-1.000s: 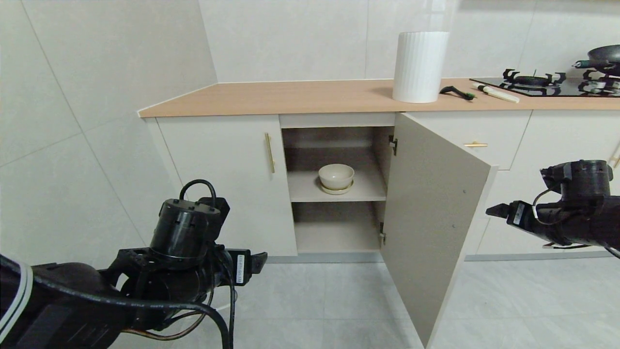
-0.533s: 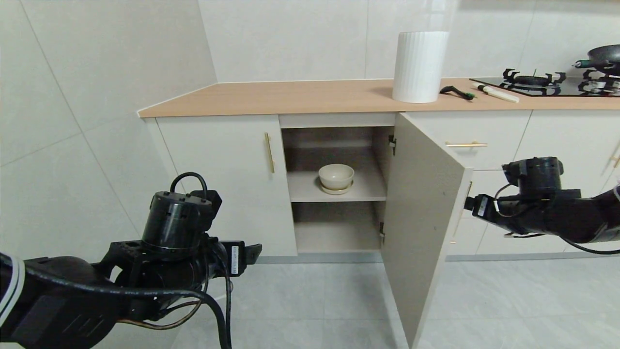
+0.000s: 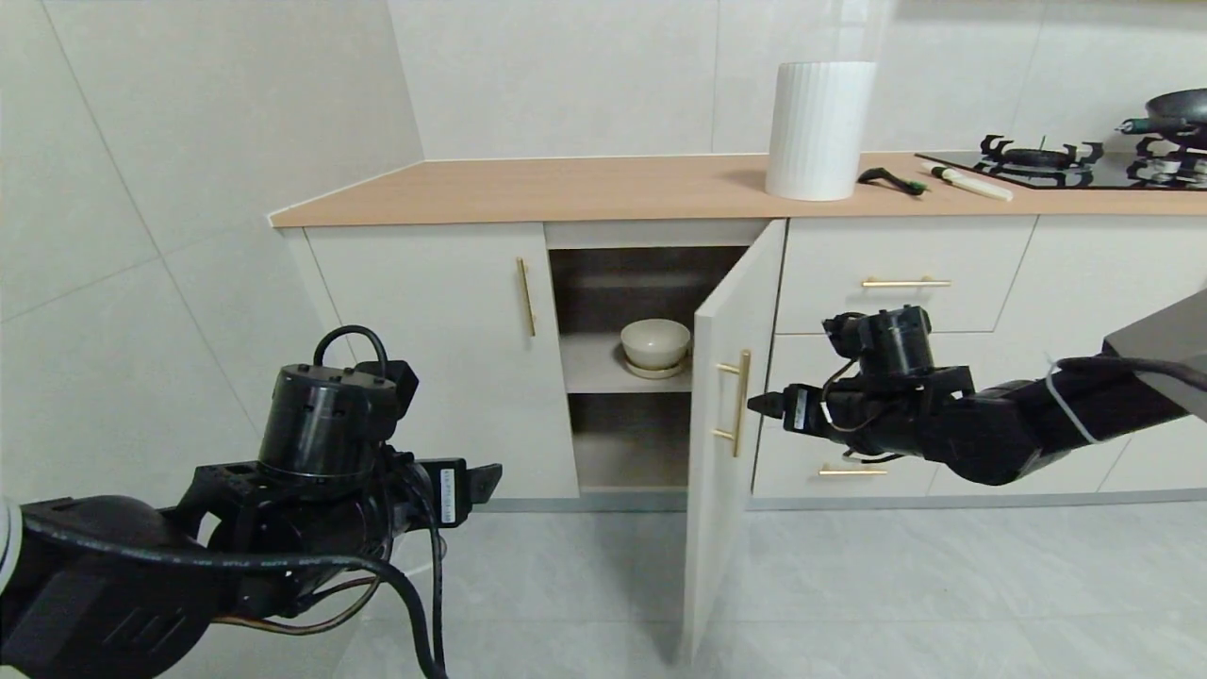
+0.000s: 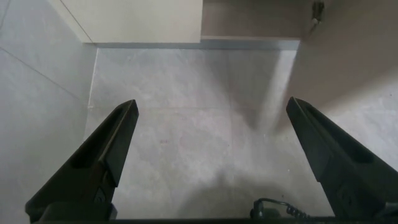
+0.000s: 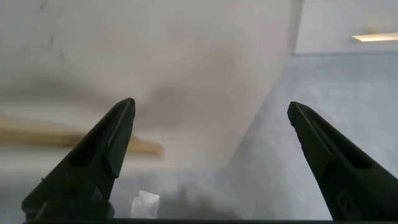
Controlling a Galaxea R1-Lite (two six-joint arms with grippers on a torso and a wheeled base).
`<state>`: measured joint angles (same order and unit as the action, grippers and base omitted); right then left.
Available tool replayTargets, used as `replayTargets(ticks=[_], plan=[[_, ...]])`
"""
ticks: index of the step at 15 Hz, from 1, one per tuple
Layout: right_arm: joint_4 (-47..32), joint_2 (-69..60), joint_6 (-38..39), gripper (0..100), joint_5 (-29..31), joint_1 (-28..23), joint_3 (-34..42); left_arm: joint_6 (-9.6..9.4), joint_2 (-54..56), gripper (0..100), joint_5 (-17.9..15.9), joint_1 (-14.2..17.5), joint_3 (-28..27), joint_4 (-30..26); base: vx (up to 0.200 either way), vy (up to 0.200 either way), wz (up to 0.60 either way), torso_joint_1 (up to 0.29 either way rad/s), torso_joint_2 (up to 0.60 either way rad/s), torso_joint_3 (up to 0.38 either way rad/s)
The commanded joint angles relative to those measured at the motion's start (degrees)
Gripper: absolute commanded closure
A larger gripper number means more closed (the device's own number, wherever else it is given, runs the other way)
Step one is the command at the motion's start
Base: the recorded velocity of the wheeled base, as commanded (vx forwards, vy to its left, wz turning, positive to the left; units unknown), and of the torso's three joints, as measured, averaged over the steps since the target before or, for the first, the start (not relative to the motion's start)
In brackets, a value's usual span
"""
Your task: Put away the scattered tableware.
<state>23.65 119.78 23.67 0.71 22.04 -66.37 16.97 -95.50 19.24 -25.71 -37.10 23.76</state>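
Observation:
A beige bowl (image 3: 654, 343) sits on a small plate on the middle shelf of the cabinet. The cabinet door (image 3: 731, 424) stands about half shut, partly hiding the shelf. My right gripper (image 3: 766, 405) is at the door's outer face, beside its gold handle (image 3: 738, 401). In the right wrist view this gripper (image 5: 211, 162) is open, facing the door panel (image 5: 155, 62), and I cannot tell if it touches. My left gripper (image 3: 486, 476) hangs low on the left, open (image 4: 211, 168) over the floor, holding nothing.
On the wooden counter (image 3: 566, 189) stand a white ribbed vase (image 3: 818, 129), a black-handled tool (image 3: 891, 179) and a pale knife (image 3: 967, 181). A gas hob (image 3: 1066, 160) with a pan (image 3: 1179, 104) is at the far right. Drawers (image 3: 905, 281) are to the right of the open cabinet, and grey floor tiles (image 3: 585, 585) lie below.
The cabinet door has swung from wide open to about half shut. My right gripper has travelled left with it. My left arm has stayed about where it was.

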Motion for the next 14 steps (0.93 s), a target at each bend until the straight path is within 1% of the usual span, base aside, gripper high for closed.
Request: replayTargets(ticks=[1,4,6,10,14], plan=[[0.0,5.2,0.1,0,0.7,3.8,-5.1,-0.09,0.7,0,0.1,0.0,0.1,0.1,0.000,0.000,0.00,0.000,0.00,0.000],[0.2,9.7,0.3,0,4.5,5.0,-8.6,-0.09,0.8,0,0.2,0.0,0.1,0.1,0.000,0.000,0.00,0.000,0.00,0.000],[0.2,10.1,2.1,0,4.6,4.9,-9.5,-0.09,0.6,0,0.2,-0.2,0.1,0.1,0.000,0.000,0.00,0.000,0.00,0.000],[0.2,10.3,2.3,0,4.5,4.7,-9.4,-0.09,0.1,0,0.4,-0.8,0.1,0.1,0.000,0.000,0.00,0.000,0.00,0.000],[0.3,10.6,2.3,0,4.3,4.6,-9.4,-0.45,0.2,0,2.0,-1.2,0.2,-0.2,0.000,0.000,0.00,0.000,0.00,0.000]])
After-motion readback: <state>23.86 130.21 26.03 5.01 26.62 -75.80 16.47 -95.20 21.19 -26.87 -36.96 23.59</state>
